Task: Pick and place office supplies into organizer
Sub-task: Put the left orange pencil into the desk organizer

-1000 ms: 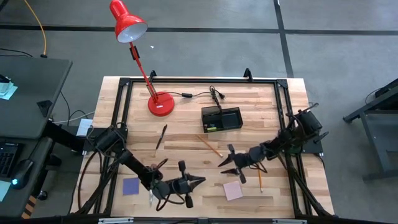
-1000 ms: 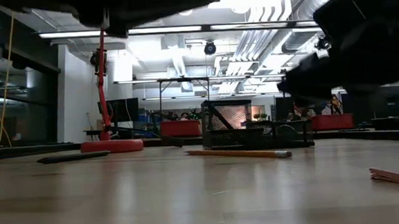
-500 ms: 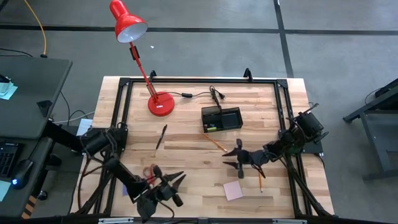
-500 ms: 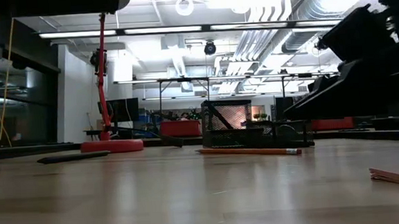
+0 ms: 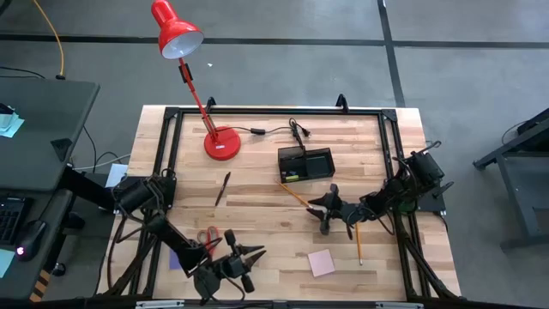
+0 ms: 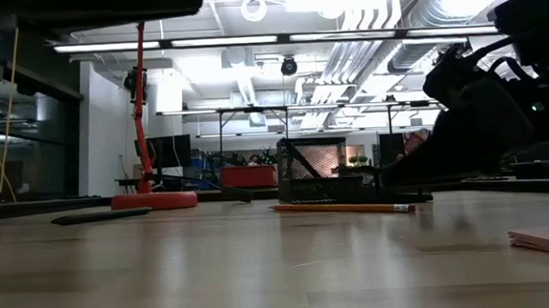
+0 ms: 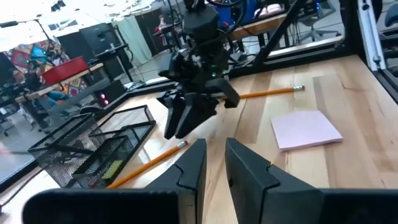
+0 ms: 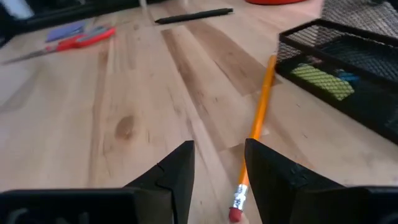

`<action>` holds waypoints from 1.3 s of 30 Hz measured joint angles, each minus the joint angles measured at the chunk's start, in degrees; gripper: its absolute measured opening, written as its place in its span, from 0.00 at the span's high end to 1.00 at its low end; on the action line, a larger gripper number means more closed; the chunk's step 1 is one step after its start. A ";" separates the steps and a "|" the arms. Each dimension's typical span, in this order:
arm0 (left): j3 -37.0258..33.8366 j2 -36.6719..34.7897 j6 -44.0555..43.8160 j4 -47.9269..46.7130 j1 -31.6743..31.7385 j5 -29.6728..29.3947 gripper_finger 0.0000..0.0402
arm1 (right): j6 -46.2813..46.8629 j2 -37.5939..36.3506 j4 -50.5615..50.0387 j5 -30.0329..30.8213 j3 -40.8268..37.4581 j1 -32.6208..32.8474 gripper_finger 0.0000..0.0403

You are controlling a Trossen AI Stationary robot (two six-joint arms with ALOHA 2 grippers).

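Observation:
My right gripper (image 5: 319, 209) (image 8: 214, 168) hangs open just above the table, one finger on each side of the eraser end of an orange pencil (image 8: 256, 118) (image 5: 296, 196); I see no touch. The black mesh organizer (image 5: 305, 163) stands just beyond the pencil, a small yellow piece (image 8: 320, 79) inside it. My left gripper (image 5: 249, 256) (image 7: 214, 158) hovers open and level near the front edge, holding nothing. Behind it lie red-handled scissors (image 5: 207, 235) and a blue-purple pad (image 5: 175, 257). A pink pad (image 5: 322, 262), a second pencil (image 5: 358, 245) and a black pen (image 5: 222, 187) lie flat on the wood.
A red desk lamp's round base (image 5: 221, 142) stands at the far left, its cord (image 5: 279, 130) running behind the organizer. A black frame (image 5: 171, 154) rims the table. Bare wood (image 5: 266, 219) lies between the two grippers.
My left gripper has swung toward the table's left edge and opened, uncovering the scissors. My right gripper has rolled at the wrist and sunk over the pencil's eraser end. That pencil has slid a little toward the table's right edge.

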 joint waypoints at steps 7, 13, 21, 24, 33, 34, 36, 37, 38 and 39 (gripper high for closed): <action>0.00 -0.02 0.70 -0.02 -0.02 -0.07 0.87 | 2.32 -0.02 -11.53 3.64 5.52 1.34 0.67; 0.00 -0.02 1.99 0.00 0.00 -0.20 0.88 | 4.23 -0.02 -30.81 8.13 13.23 1.08 0.67; 0.00 -0.04 15.43 5.22 0.13 -3.35 0.89 | 2.68 -0.02 -37.70 9.55 17.14 1.49 0.67; 0.00 -0.04 21.12 9.28 0.11 -3.77 0.89 | 5.11 -0.02 -39.38 9.53 17.14 2.15 0.67; -0.02 -0.07 29.40 14.34 0.46 -3.42 0.88 | 15.12 -0.02 -47.35 16.03 17.06 3.60 0.67; -0.02 -0.07 29.40 14.34 0.43 -3.37 0.88 | 15.97 -0.02 -48.03 16.06 17.08 3.50 0.67; -0.02 -0.07 29.40 14.29 0.54 -3.18 0.88 | 16.75 -0.04 -48.98 16.12 17.17 3.52 0.67; -0.02 -0.07 29.37 14.32 0.79 -3.10 0.88 | 16.58 -0.04 -49.06 16.11 17.17 3.55 0.67; -0.02 -0.07 29.17 14.29 0.78 -2.87 0.88 | 16.00 -0.04 -48.86 16.10 17.17 3.91 0.67; -0.02 -0.07 29.06 14.27 0.76 -2.41 0.88 | 15.31 -0.04 -48.40 16.15 17.16 4.27 0.67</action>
